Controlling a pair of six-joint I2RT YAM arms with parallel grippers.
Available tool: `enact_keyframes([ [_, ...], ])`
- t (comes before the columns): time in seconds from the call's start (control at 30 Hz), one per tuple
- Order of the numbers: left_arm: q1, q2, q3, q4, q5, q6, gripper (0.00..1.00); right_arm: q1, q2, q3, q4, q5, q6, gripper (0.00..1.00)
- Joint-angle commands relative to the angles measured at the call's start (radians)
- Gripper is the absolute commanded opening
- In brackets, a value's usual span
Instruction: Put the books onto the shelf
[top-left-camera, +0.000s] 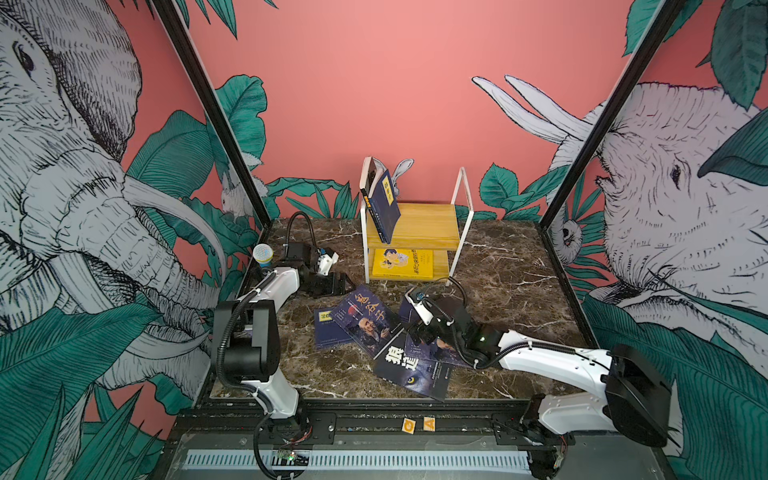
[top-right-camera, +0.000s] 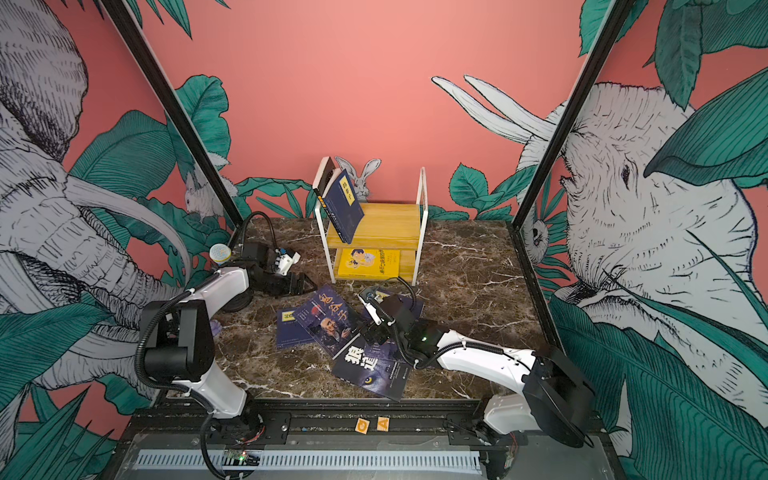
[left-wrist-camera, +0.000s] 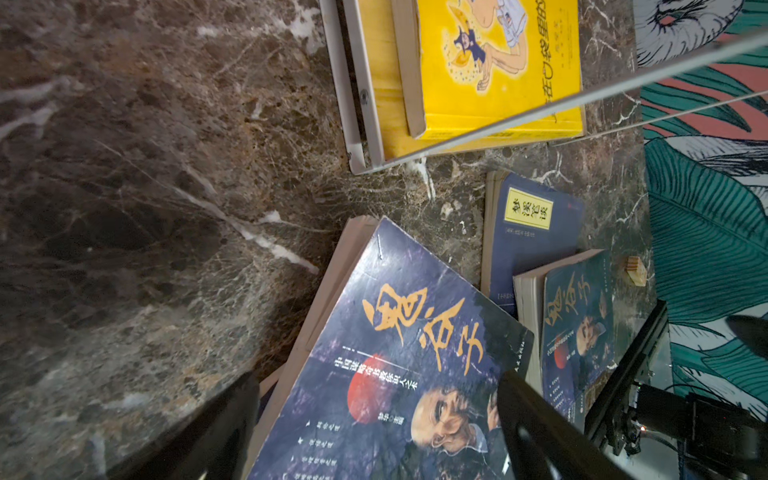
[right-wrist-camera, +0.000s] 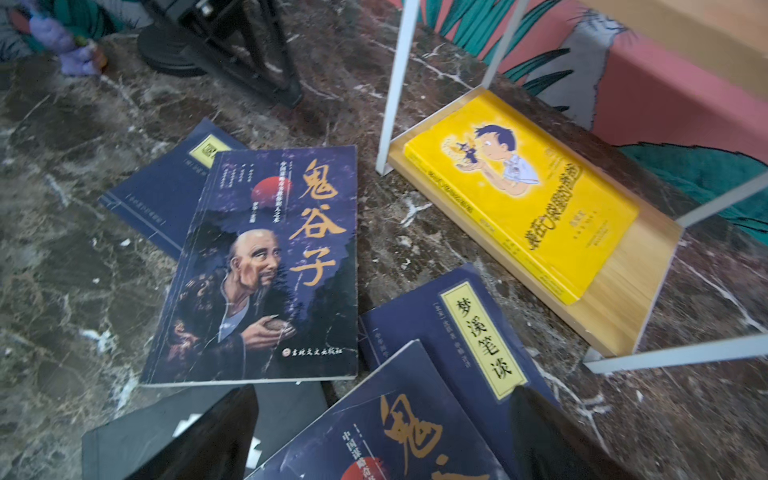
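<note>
While the left hand (top-left-camera: 347, 286) hangs low beside the books (top-left-camera: 365, 324), open and empty, the right hand (top-left-camera: 417, 336) — likewise open — hides some covers.

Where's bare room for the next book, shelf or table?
Free: top board right of the leaning navy book; marble right of the shelf. Lower board mostly taken by the yellow book. Crowded: overlapping books before the shelf.

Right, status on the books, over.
Left gripper, right gripper: jaws open, empty. Two books on shelf top, five books on table. Yellow book occupies lower board.
</note>
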Motion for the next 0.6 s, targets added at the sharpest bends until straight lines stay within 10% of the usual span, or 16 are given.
enact_keyframes([
  [0.0,-0.003,0.023,0.026,-0.073,-0.007,0.051,0.9,0.026,0.05,0.016,0.03,-0.056,-0.111,0.95],
  [0.57,-0.003,0.184,0.177,-0.292,0.103,0.151,0.77,0.057,0.234,0.136,-0.147,-0.124,-0.394,0.91],
])
